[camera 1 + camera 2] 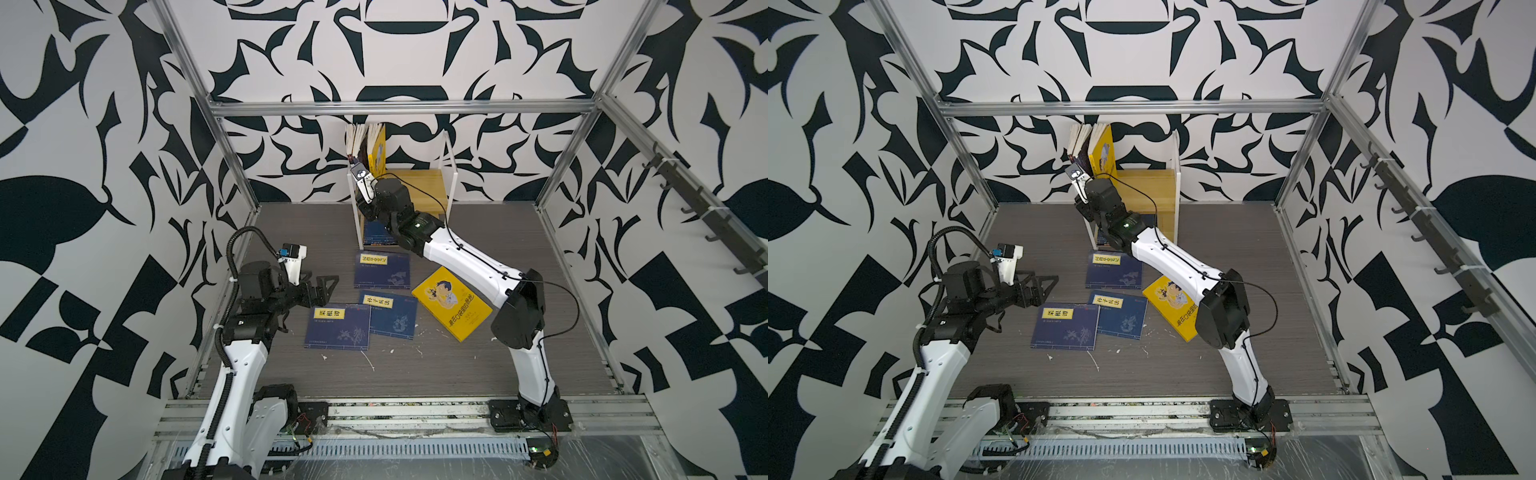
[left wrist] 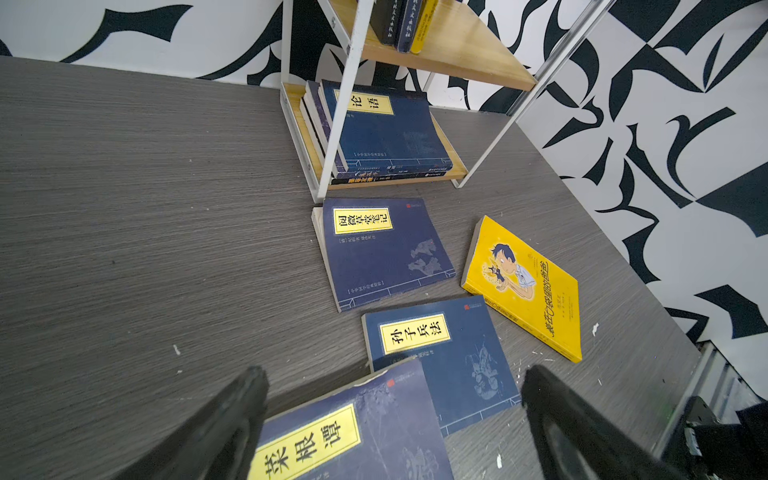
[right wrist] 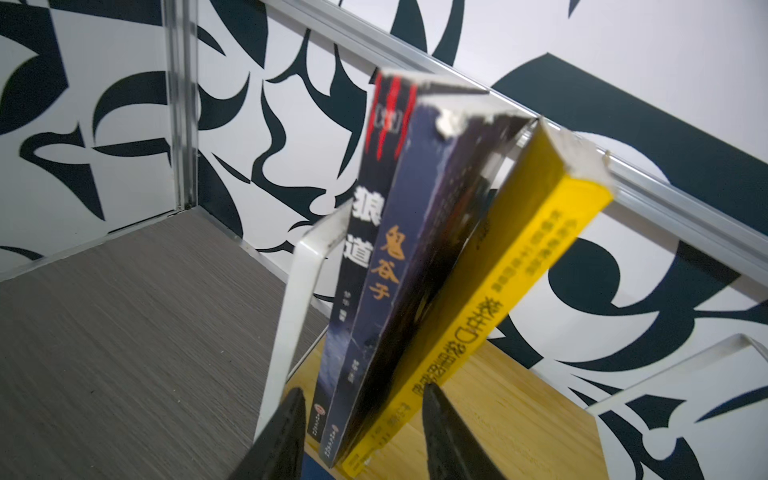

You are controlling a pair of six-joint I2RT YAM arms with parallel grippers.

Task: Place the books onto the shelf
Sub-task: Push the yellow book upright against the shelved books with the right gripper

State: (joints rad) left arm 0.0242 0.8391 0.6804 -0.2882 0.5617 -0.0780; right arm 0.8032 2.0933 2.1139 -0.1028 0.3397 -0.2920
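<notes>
The shelf (image 1: 419,180) is seen at the back of the grey table (image 1: 519,257), set against the patterned wall. On its upper board three books are stood upright at the end of the shelf nearer the left arm: a black-spined book (image 3: 360,232), a dark blue book (image 3: 384,270) and a yellow-spined book (image 3: 478,316). They are leaned together beside the white frame. On the lower board a flat stack is laid, topped by a labelled navy book (image 2: 386,133).

Just in front of the shelf the nearest navy book (image 1: 382,270) is laid flat on the table. Farther from the shelf the middle navy book (image 1: 392,316) is partly overlapped at one edge by the farthest navy book (image 1: 338,328). A cartoon-cover yellow book (image 1: 453,303) is laid askew beside them.

The right gripper (image 3: 363,390) is held at the shelf's upper board. Its jaws are partly parted and set on either side of the lower ends of the three spines. Nothing is clasped, though whether the finger beside the yellow spine touches it cannot be told.

The left gripper (image 2: 397,370) is held well away from the shelf, above the farthest navy book. Its jaws are spread fully wide and nothing is held between them.
</notes>
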